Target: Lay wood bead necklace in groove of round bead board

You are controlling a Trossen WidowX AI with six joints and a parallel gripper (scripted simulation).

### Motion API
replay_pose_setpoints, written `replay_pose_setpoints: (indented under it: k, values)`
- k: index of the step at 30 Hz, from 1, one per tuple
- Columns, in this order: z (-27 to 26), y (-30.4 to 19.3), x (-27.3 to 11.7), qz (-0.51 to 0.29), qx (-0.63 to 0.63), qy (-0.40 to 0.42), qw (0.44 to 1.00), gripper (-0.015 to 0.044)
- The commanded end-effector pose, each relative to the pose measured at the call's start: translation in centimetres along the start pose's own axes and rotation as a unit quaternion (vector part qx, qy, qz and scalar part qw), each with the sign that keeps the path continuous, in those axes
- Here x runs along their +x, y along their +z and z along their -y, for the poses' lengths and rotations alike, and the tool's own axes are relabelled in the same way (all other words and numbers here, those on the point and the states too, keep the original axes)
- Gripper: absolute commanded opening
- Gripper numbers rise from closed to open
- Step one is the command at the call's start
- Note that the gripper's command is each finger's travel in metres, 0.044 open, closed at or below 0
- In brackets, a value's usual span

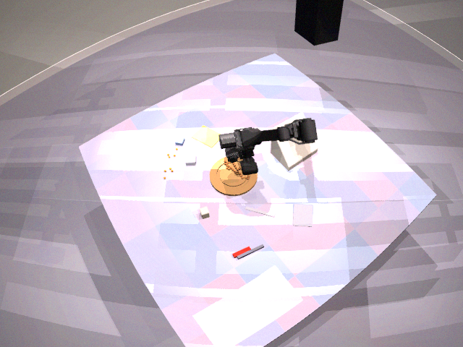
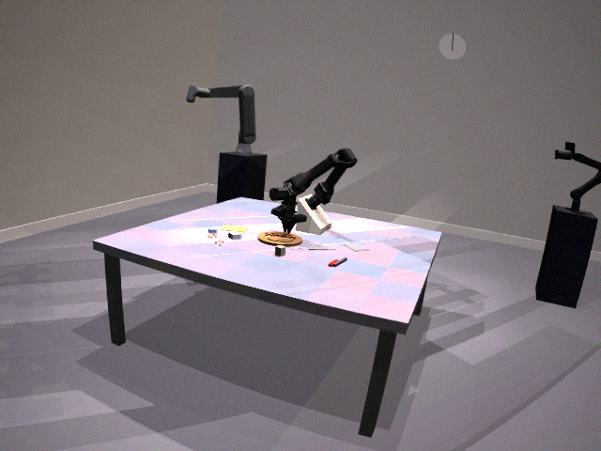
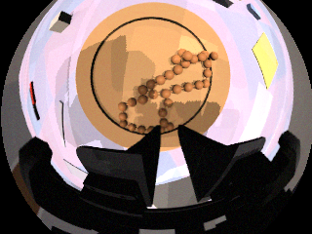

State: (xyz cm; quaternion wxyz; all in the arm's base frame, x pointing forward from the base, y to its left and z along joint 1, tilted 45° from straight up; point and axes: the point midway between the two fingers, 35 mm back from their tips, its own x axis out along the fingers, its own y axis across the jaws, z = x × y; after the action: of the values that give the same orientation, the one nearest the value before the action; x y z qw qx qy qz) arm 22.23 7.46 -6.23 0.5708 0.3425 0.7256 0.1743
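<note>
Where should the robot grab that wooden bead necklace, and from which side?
Probably a single strand of the orange-brown wooden bead necklace, best at the run reaching the board's right side in the wrist view. Come straight down, fingertips on either side of the strand: it lies low on the flat round wooden board, away from the crowded clump of beads.

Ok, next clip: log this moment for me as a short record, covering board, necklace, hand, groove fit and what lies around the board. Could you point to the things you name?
board: round, wooden [image 1: 221, 183] [image 2: 264, 239] [image 3: 90, 54], flat on the table
necklace: wood beads [image 1: 232, 167] [image 3: 176, 89], bunched and crossing itself on the board
groove: dark ring [image 3: 93, 63]; most of it has no beads along it
groove fit: incomplete; some beads lie along it, others cut across the middle
hand: fingertips slightly apart over the groove's edge; grip on a bead unclear
near board: small pale cube [image 1: 204, 212] [image 2: 280, 251] [image 3: 60, 22], yellow sheet [image 1: 205, 136] [image 2: 234, 228] [image 3: 266, 59]
</note>
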Motion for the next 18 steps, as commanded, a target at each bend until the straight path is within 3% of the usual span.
replay_pose_setpoints:
  k: [1,11,18]
  values:
    - [-0.01,0.03,-0.01,0.0,-0.001,0.0,1.0,0.0184]
    - [0.02,-0.15,-0.06,-0.003,0.002,0.0,1.0,0.044]
    - [0.02,-0.15,-0.16,-0.004,0.002,-0.001,1.0,0.044]
